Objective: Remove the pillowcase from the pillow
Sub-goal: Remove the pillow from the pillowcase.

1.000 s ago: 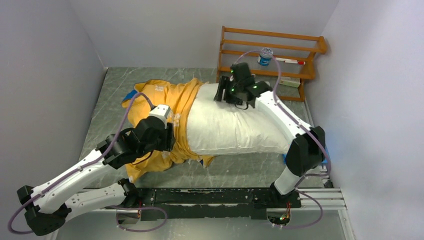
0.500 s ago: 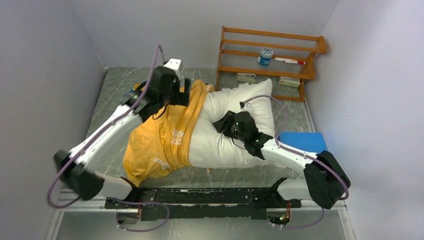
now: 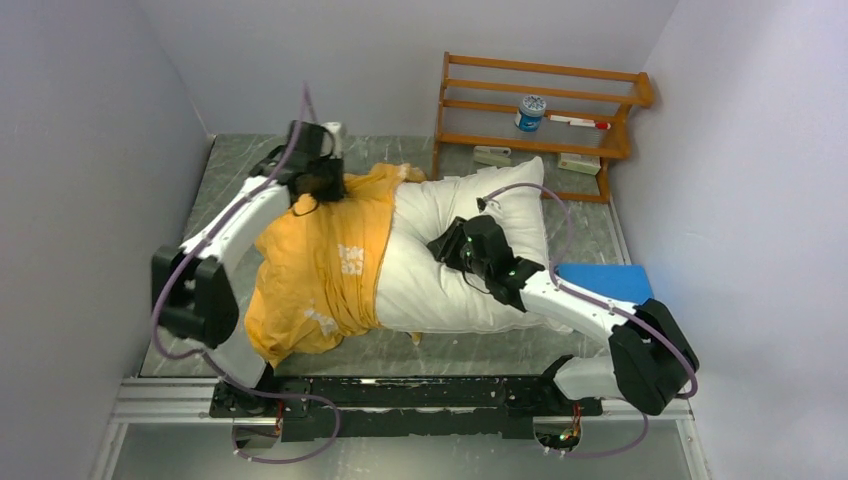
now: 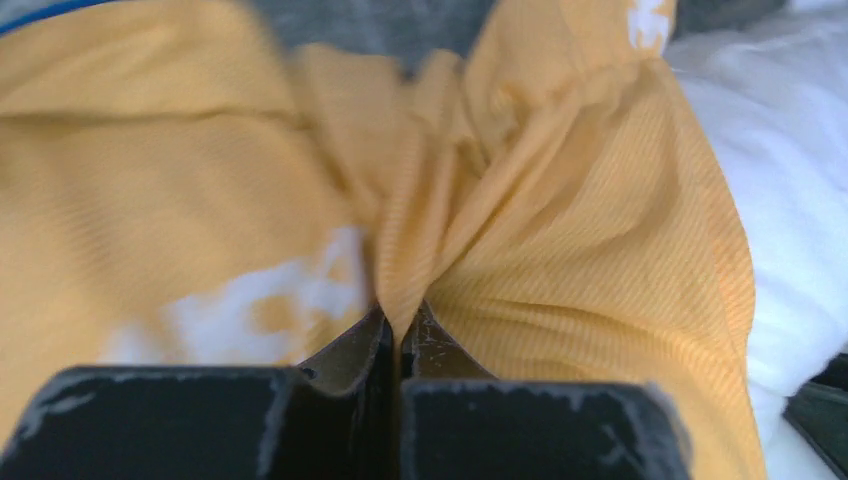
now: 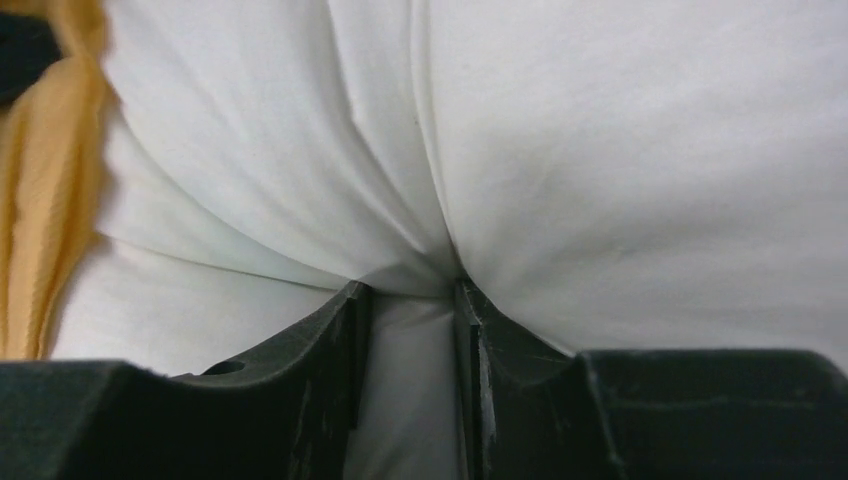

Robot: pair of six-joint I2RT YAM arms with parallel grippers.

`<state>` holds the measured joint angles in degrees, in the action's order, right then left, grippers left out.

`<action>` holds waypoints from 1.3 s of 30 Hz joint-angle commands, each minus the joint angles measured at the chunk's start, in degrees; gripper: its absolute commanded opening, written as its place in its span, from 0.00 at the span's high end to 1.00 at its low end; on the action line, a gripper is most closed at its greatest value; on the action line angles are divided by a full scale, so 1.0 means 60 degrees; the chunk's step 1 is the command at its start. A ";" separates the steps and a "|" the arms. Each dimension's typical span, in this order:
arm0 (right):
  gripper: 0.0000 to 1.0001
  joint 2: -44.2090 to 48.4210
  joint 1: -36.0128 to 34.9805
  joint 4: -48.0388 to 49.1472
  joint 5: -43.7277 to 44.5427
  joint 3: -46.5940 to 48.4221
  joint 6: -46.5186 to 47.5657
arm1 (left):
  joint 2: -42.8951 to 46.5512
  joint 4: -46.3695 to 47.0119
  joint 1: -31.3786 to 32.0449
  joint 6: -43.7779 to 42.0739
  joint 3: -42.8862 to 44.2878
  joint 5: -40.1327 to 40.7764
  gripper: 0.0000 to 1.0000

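The yellow-orange pillowcase (image 3: 320,260) covers the left half of the white pillow (image 3: 500,195), whose right half lies bare. My left gripper (image 3: 325,185) sits at the pillowcase's far edge. In the left wrist view the left gripper (image 4: 400,315) is shut on a pinched ridge of the pillowcase (image 4: 580,220), with the pillow (image 4: 790,200) at the right. My right gripper (image 3: 445,248) rests on the pillow's middle. In the right wrist view the right gripper (image 5: 410,290) holds a fold of the pillow (image 5: 600,150) between its fingers; the pillowcase (image 5: 50,200) shows at the left.
A wooden rack (image 3: 540,150) stands at the back right with a small jar (image 3: 531,112) on it. A flat blue pad (image 3: 600,283) lies right of the pillow. Grey walls close in both sides. A metal rail (image 3: 400,395) runs along the near edge.
My left arm swung from the pillowcase's near side to its far edge and shut on the fabric. My right arm came back from the pillow's far end to its middle and pinched it.
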<state>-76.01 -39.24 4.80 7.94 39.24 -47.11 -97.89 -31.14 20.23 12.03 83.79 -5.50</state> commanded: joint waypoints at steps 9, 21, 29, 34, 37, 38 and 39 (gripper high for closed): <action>0.59 0.0073 -0.0430 -0.4623 -0.1854 0.0100 0.0555 | 0.3003 0.0714 -0.2256 -0.0149 -0.2210 -0.2385 0.95; 0.02 -0.0233 -0.0409 -0.7415 0.1794 0.7391 0.2246 | 0.5284 0.1219 -0.0171 -0.0362 -0.3059 -0.1650 0.95; 0.10 -0.3661 0.0209 -0.8201 0.2671 0.9251 0.1585 | 0.7410 0.1571 0.0691 0.0019 -0.4619 -0.1365 0.95; 0.49 -0.3387 -0.0083 -0.7247 0.2165 0.6203 0.0823 | 0.8441 0.1118 0.0723 -0.0008 -0.4903 0.0240 0.92; 0.63 -0.2342 -0.0370 -0.5712 0.1252 0.3337 0.0383 | 0.8302 0.0831 0.0730 -0.0284 -0.4356 0.0868 0.46; 0.65 -0.2039 -0.0422 -0.5316 0.0959 0.2507 0.0098 | 0.8109 0.0781 0.0730 -0.0393 -0.4105 0.0897 0.35; 0.68 -0.1759 -0.0453 -0.4918 0.0671 0.1770 -0.0128 | 0.7853 0.0733 0.0730 -0.0478 -0.3797 0.0901 0.26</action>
<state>-91.44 -39.75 -22.63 20.88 66.54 -42.70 -48.71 -26.20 24.27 10.94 54.78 -5.06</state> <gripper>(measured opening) 0.363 0.572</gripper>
